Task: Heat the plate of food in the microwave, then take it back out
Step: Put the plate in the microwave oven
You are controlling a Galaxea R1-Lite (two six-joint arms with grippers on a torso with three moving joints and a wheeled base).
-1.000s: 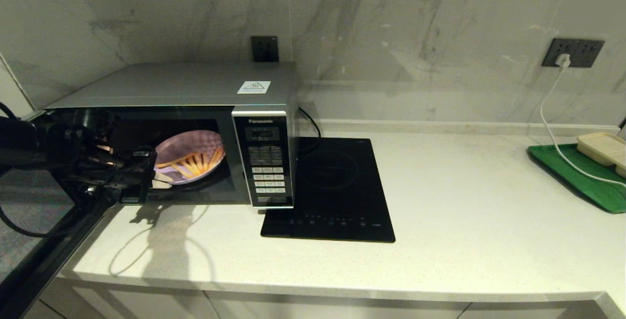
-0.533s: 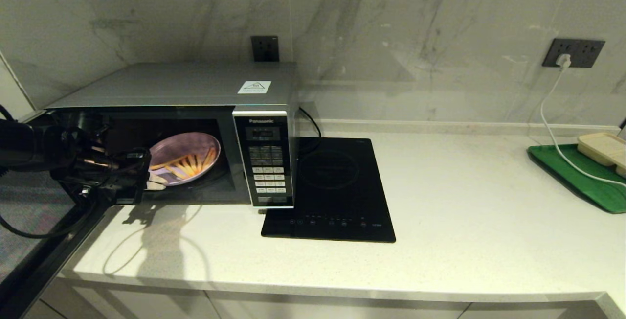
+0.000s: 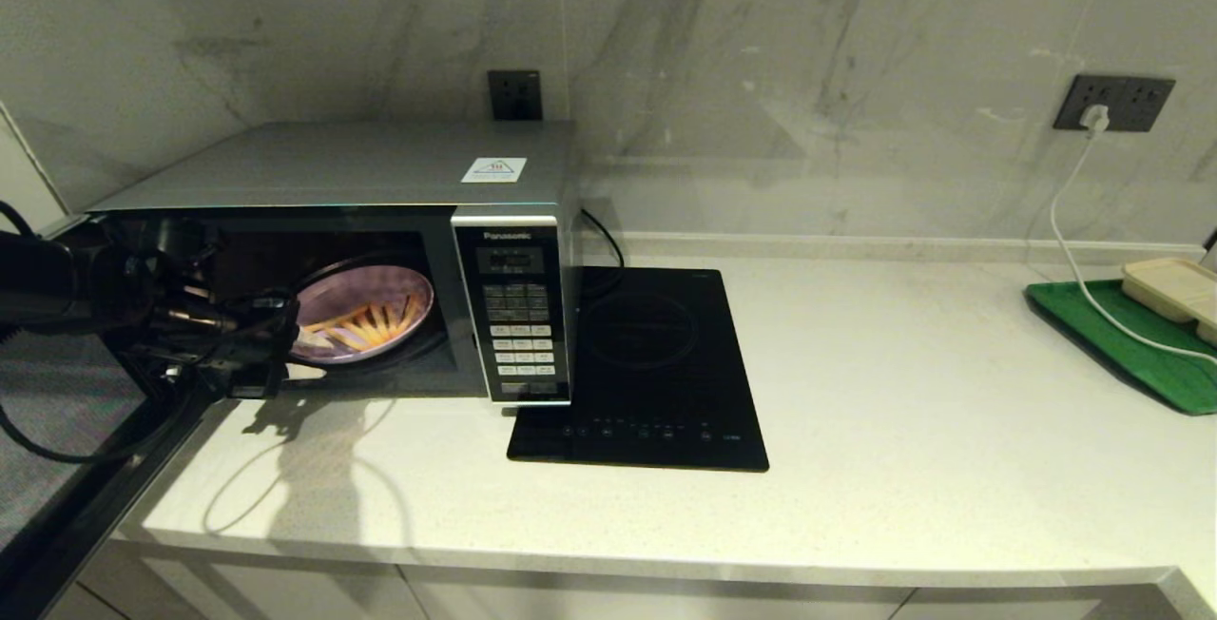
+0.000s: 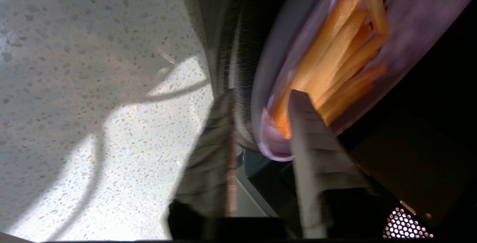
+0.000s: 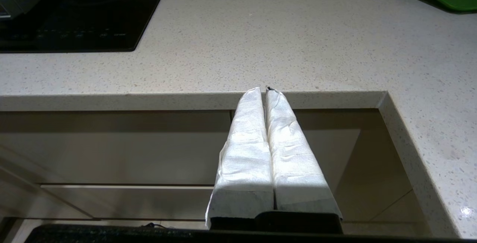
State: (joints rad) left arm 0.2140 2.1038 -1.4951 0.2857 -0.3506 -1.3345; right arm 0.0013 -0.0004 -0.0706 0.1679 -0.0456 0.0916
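The plate of food (image 3: 363, 313) is still tilted at the mouth of the open microwave (image 3: 342, 254) at the counter's (image 3: 856, 392) left end. Just right of the microwave lies the black cooktop (image 3: 647, 373). At the oven's mouth the left gripper (image 3: 290, 349) is letting go of the plate's near rim, one finger (image 4: 316, 153) over the fries (image 4: 335, 60). The right gripper (image 5: 265, 90) hangs out past the counter edge, fingers pressed together on nothing.
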